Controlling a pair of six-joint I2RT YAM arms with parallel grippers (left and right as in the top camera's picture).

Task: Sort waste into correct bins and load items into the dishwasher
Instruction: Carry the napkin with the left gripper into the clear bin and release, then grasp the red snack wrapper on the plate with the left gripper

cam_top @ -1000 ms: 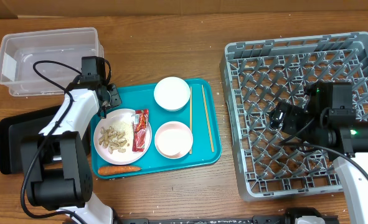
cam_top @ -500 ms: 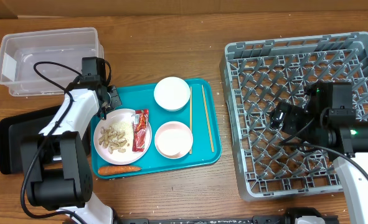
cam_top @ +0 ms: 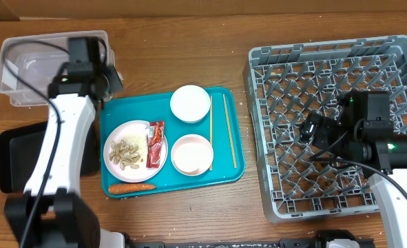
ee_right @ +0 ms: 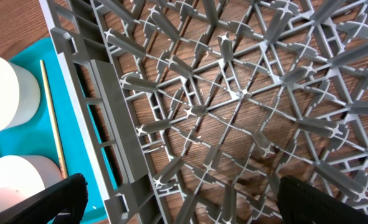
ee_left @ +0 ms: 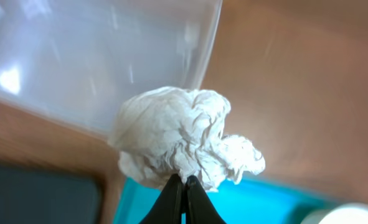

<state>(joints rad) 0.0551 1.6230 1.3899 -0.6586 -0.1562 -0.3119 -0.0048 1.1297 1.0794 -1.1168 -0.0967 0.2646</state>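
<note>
the left gripper (ee_left: 185, 194) is pinching the tissue (ee_left: 180, 143) by a thin fold right at the rim of the tub (ee_left: 90, 56), upper left of the overhead, so letting go early could dump it on the bench (ee_left: 296, 74); right gripper (ee_right: 177, 199) is spread wide over the rack (ee_right: 233, 106).

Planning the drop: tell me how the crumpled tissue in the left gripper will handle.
The crumpled white tissue looks soft and light: it bulges past the shut left gripper, pinched only at its lower edge. It would probably squash rather than resist, and may cling or drift instead of dropping straight into the clear tub.
</note>
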